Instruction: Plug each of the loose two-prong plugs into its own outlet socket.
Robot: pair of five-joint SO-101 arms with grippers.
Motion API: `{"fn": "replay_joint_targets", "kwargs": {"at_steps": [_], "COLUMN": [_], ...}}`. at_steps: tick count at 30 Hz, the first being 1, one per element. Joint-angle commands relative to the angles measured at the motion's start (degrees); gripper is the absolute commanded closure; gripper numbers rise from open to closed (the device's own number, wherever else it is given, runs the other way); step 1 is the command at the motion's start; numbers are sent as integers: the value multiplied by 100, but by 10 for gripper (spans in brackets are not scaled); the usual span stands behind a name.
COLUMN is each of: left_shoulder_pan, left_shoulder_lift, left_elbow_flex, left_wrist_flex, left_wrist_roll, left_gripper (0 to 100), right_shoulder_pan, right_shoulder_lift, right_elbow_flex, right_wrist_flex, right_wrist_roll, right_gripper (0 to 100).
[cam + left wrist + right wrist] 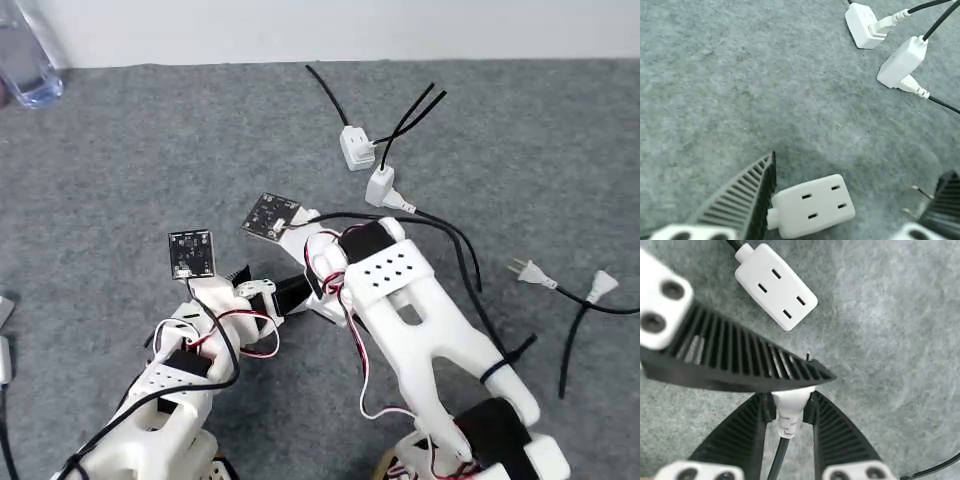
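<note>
Right hand (789,401) pinching a white two-prong plug (788,415); my left hand (858,167) spread wide.
Prongs point toward the white outlet block (812,205), not yet in it. Block lies flat on the grey surface (715,75), just beside one left finger (747,195). A second plug (530,272) and a third plug (601,285) lie loose, well apart to my right.

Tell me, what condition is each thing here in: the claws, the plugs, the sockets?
Left gripper: open.
Right gripper: shut.
Held plug: gripped, not inserted.
Near outlet: all slots empty.
Far outlet: plug inserted.
Middle outlet: plug inserted.
Loose plug: lying unplugged.
Second loose plug: lying unplugged.
</note>
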Motion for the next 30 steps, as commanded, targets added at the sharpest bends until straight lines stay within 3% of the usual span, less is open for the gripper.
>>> {"fn": "replay_joint_targets", "kwargs": {"at_steps": [1,11,30], "left_shoulder_pan": [26,26,18], "left_shoulder_lift": [-53,-53,-53], "left_elbow_flex": [-40,-31,-31], "left_wrist_flex": [-132,-132,-132], "left_wrist_roll": [-35,-35,-35], "left_gripper": [541,541,541], "right_shoulder_pan": [13,321,435], "right_shoulder_lift": [-13,-84,-725], "right_elbow_flex": [-510,-1336,-1187], "right_wrist_flex": [251,1015,971], "right_wrist_roll": [62,62,18], "right_gripper": [991,991,991]}}
